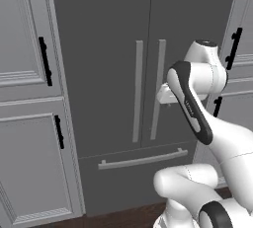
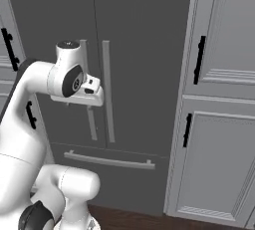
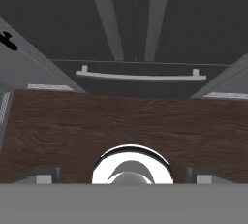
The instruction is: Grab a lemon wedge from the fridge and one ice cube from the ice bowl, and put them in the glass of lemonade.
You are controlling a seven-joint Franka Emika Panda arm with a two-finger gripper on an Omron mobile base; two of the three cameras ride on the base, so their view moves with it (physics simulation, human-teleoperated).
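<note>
Fridge (image 1: 104, 49) fills the middle, both doors shut, bar handles (image 1: 148, 91) side by side and the drawer bar at 6 o'clock. Gripper (image 3: 124, 173) (fingers spread wide, holding nothing) seems to point down at the wood floor (image 3: 121, 121). Grey cabinets (image 2: 219, 99) flank it.

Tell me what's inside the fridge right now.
Can't tell: both doors of the fridge are closed, their bar handles side by side, and the bottom drawer is shut too. Shelves and any lemon wedge are covered. The gripper is open, holding nothing.
</note>
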